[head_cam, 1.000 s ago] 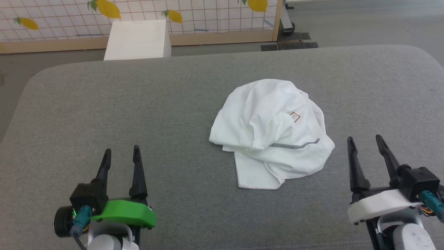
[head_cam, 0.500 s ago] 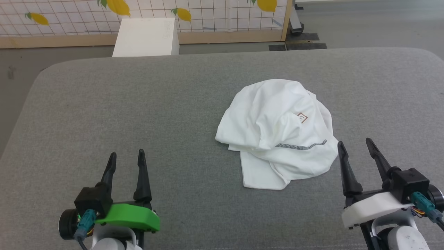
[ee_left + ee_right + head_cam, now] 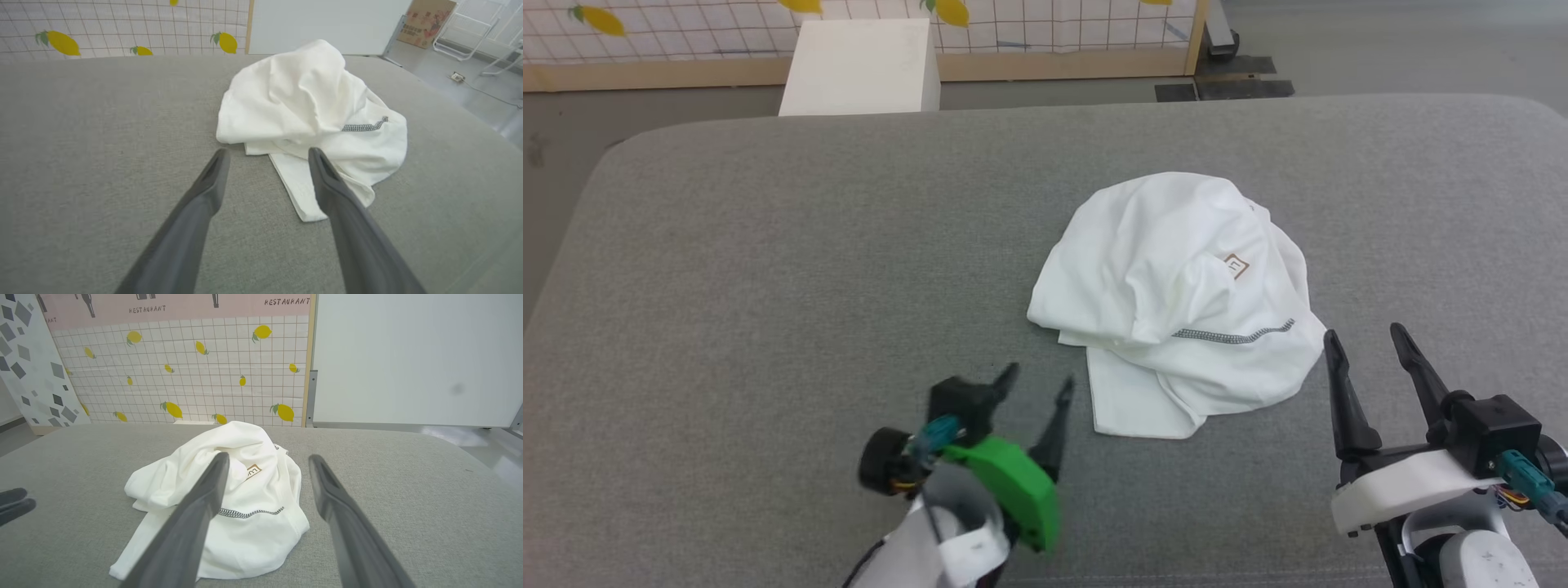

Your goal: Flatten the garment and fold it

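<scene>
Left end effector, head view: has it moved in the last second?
Yes. The left end effector, open, has swung rightward toward the crumpled white cloth shirt with grey zigzag stitching, now near its lower-left flap.

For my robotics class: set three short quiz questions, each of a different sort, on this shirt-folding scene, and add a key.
1. True or false: the garment lies spread flat on the grey cushion.
2. What do the left gripper and the right gripper hold? A: both grip the garment. B: only the left one grips it. C: nothing; both stand open.
3. Fill the gap: in the head view, the tan label sits ___ the zigzag stitching.
Key: 1 false, it is a crumpled heap. 2 C. 3 above.
</scene>
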